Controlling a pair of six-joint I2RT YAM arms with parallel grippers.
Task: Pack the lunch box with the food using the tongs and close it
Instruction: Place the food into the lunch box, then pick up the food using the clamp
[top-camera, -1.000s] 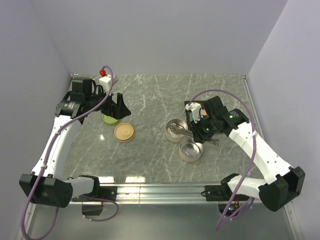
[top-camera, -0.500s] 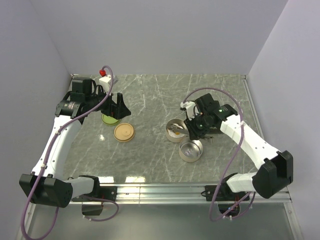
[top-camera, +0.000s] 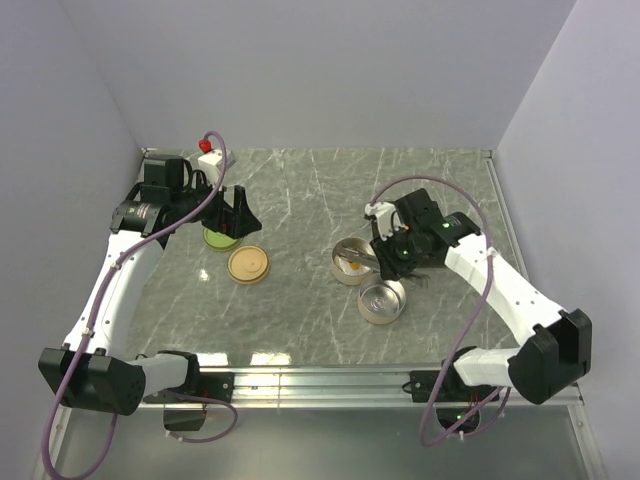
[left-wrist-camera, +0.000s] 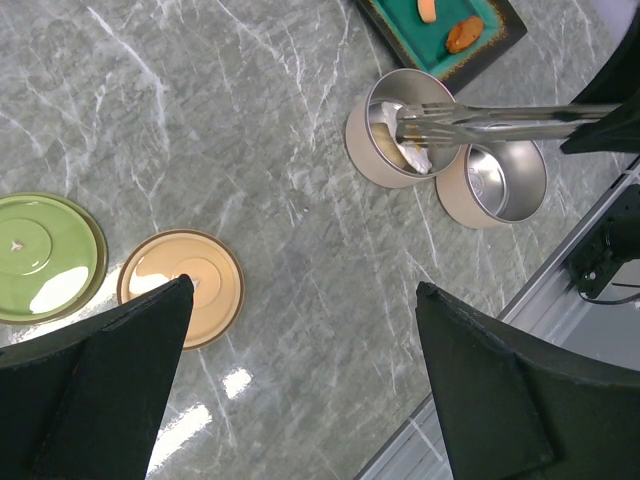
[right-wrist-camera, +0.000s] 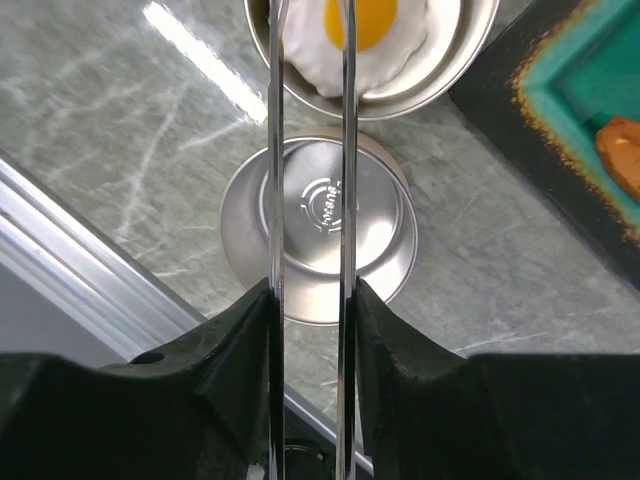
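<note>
My right gripper (right-wrist-camera: 310, 300) is shut on the tongs (right-wrist-camera: 345, 150), one silver arm against each finger. The tongs (left-wrist-camera: 490, 122) reach over a round metal lunch box tin (top-camera: 344, 271), and their tips hang above the white fried egg (right-wrist-camera: 365, 40) lying inside it. A second tin (right-wrist-camera: 318, 240), with nothing in it, stands right below the tongs' arms. Orange food pieces (left-wrist-camera: 464, 33) lie on the teal tray (left-wrist-camera: 440, 50). My left gripper (left-wrist-camera: 303, 290) is open, high above the table near the lids.
A green lid (top-camera: 220, 238) and a tan lid (top-camera: 248, 265) lie flat at the left. The teal tray (right-wrist-camera: 590, 90) sits just behind the tins, mostly hidden under my right arm in the top view. A metal rail (top-camera: 320, 380) runs along the near edge.
My right arm has swung a little toward the back left with the tongs, which stay over the tin with the egg. The left arm has not moved.
</note>
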